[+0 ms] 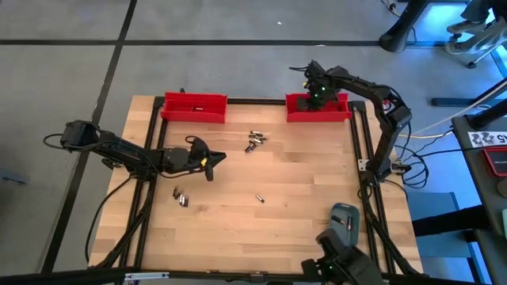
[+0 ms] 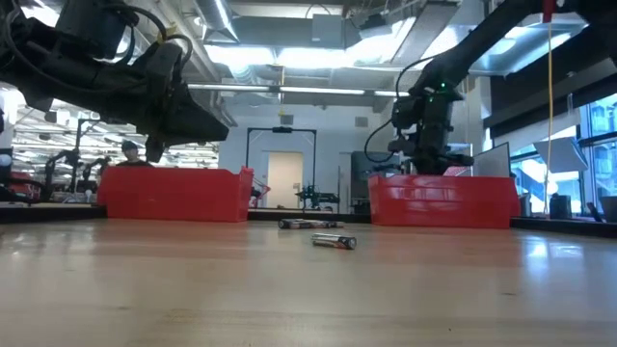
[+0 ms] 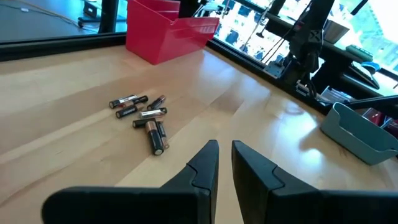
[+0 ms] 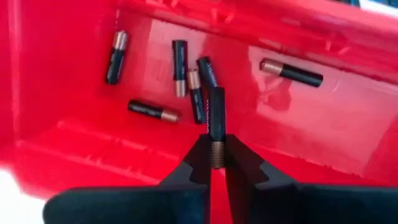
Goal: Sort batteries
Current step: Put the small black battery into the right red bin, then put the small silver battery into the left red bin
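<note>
My right gripper (image 1: pixel 317 93) hangs over the right red bin (image 1: pixel 339 115) at the table's far edge, shut on one battery (image 4: pixel 216 118). Several batteries (image 4: pixel 180 68) lie on the bin's floor below it. My left gripper (image 3: pixel 225 152) hovers left of the table's middle, nearly shut, with only a narrow gap and nothing in it. Ahead of it a cluster of batteries (image 3: pixel 146 115) lies on the wood. A few more batteries (image 1: pixel 181 196) and a single one (image 1: pixel 260 198) lie nearer the front. My right gripper pinches the battery's copper-coloured end (image 4: pixel 216 151) between its two fingertips. The fingers point steeply down into the bin. The battery's dark body sticks out past the fingertips, in line with the fingers, clear of the bin's floor and the batteries on it.
A second red bin (image 1: pixel 194 107) stands at the far left. A grey-blue case (image 1: pixel 344 218) lies near the front right corner. A black frame (image 1: pixel 364 158) runs round the wooden top. Bare wood lies between the battery groups.
</note>
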Robot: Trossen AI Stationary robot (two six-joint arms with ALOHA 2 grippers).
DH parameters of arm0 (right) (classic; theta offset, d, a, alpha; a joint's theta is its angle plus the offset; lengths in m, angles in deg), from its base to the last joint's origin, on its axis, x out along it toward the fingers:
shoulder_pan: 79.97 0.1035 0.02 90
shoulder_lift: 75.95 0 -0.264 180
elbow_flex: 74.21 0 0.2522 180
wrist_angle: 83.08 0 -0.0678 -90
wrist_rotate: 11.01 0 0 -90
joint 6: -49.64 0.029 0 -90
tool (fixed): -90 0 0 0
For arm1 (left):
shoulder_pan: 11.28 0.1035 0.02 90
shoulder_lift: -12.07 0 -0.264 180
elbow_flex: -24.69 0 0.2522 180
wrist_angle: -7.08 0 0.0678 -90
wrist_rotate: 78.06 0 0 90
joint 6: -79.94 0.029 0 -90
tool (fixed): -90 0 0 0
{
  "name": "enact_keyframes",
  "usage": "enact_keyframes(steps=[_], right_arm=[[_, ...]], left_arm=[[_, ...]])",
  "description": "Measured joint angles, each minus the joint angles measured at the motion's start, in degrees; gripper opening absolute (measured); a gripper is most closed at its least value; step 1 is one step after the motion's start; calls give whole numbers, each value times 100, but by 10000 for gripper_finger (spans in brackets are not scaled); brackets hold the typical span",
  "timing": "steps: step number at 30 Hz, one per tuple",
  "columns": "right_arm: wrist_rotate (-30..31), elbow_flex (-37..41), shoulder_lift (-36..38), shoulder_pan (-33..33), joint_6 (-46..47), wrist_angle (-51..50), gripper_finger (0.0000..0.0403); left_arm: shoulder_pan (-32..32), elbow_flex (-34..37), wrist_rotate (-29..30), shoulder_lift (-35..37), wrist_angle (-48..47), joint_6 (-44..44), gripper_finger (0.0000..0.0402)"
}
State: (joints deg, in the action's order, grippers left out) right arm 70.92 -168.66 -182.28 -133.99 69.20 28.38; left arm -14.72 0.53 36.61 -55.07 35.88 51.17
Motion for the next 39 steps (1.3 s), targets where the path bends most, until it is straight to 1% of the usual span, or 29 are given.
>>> enact_keyframes(steps=[3, 6, 13, 17, 21, 24, 27, 30, 33, 36, 39], right_arm=[[11, -4, -77, 0, 18, 121, 21], [50, -3, -184, 0, 122, 117, 34], [449, -2, -233, -2, 114, 202, 78], [626, -7, -229, 0, -83, 269, 110], [668, -187, -133, -2, -337, 64, 135], [958, -407, 113, 54, -478, -150, 140], [1557, -582, 503, 211, -625, -414, 141], [2034, -592, 1046, 565, -865, -457, 142], [2175, -474, 1597, 1146, -1083, -444, 142], [2311, -58, 2137, 1987, -1279, 46, 142], [2299, 750, 2614, 2923, -1609, 919, 142]], left_arm=[[0, 0, 0, 0, 0, -1, 35], [0, 0, 0, 0, 0, 0, 35], [-7, 0, 0, 0, 0, -1, 35], [-81, 0, 0, 0, 0, 6, 35], [-165, 0, 0, 0, 3, 3, 35], [-197, 0, -1, 0, 3, 3, 35], [-197, 0, -2, 0, 5, 8, 35], [-195, 0, -2, 0, 6, 81, 35], [-197, 0, -92, 0, 47, 503, 35], [-199, -41, -539, 0, 151, 1331, 35], [-144, -356, -1152, -105, -168, 1828, 35]])
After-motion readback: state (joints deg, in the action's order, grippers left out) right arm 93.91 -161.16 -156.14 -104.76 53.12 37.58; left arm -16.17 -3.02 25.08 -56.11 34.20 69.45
